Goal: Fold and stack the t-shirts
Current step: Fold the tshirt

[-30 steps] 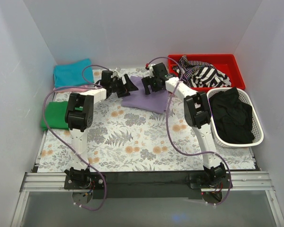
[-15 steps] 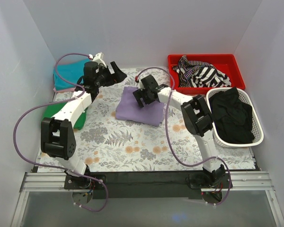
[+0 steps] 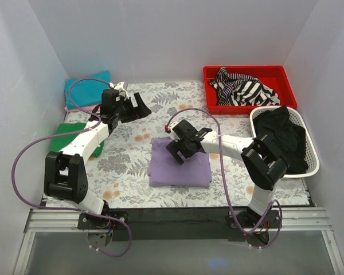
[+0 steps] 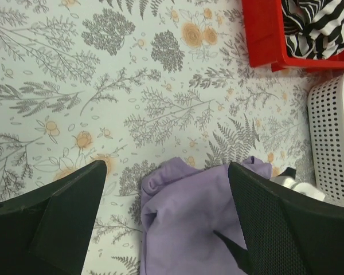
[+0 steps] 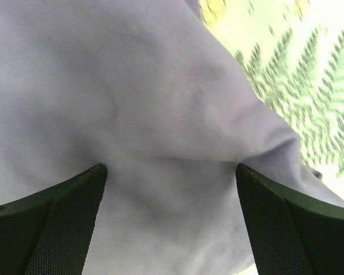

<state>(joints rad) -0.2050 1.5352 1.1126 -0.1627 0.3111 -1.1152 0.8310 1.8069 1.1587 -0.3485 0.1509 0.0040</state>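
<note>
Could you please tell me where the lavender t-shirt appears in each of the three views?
Top external: lavender t-shirt lies folded, lower centre of the picture.
Left wrist: lavender t-shirt at bottom centre.
Right wrist: lavender t-shirt fills most of the frame.
Shared landmark: the floral tablecloth, seen in all three.

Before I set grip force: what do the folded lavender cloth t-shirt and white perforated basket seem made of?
Folded lavender cloth t-shirt: soft matte knit, probably cotton; creased, edge rolled.
White perforated basket: seemingly rigid smooth plastic; regular moulded holes.

No readable text, label, brand, number or sign anywhere.
</note>
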